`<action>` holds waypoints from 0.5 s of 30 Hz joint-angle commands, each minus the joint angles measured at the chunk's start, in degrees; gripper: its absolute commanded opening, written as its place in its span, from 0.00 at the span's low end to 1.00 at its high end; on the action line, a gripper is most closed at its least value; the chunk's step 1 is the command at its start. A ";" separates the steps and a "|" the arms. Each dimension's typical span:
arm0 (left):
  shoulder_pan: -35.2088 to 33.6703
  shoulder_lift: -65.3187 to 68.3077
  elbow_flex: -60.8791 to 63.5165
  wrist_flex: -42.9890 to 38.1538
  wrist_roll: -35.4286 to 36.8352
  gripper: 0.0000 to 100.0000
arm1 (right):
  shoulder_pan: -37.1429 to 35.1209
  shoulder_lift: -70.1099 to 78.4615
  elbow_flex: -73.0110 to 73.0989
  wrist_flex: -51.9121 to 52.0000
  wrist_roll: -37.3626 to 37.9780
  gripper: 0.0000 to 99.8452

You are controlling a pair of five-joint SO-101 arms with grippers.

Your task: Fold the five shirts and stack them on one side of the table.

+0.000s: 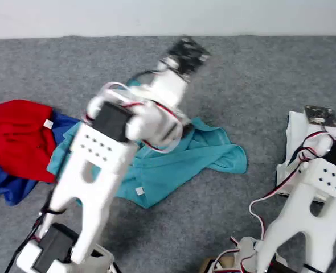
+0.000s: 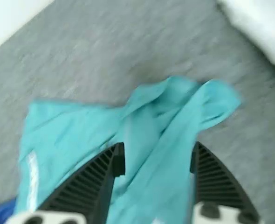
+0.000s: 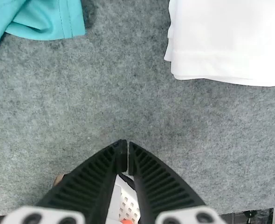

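Left hand (image 2: 158,147) high above teal shirt (image 2: 81,126); grey mat (image 2: 105,42) beyond.

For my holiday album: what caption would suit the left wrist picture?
The left gripper, jaws open, passes high above a rumpled teal shirt on the grey table.

The desk (image 1: 259,85) is covered in grey, felt-like cloth, matt and a little fuzzy. The teal shirt (image 1: 202,156) is thin, smooth cloth with a faint sheen. The red shirt (image 1: 14,136) and blue shirt (image 1: 8,187) look softer and duller. The white shirt (image 3: 230,37) is smooth cloth with a stitched hem. The left arm (image 1: 99,165) and right arm (image 1: 319,193) are shiny white plastic. The left hand (image 2: 157,151) and right hand (image 3: 127,149) are ribbed matt black plastic.
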 commanded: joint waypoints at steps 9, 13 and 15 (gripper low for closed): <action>-28.75 -0.26 5.67 10.73 -18.29 0.24 | -8.92 -1.71 -0.18 2.24 -0.70 0.01; -36.66 -0.26 10.07 10.73 -23.47 0.24 | -21.05 -1.54 -0.35 1.89 -3.52 0.02; -40.35 -0.26 10.68 10.64 -24.18 0.24 | -27.21 -0.57 -0.44 0.75 -6.86 0.02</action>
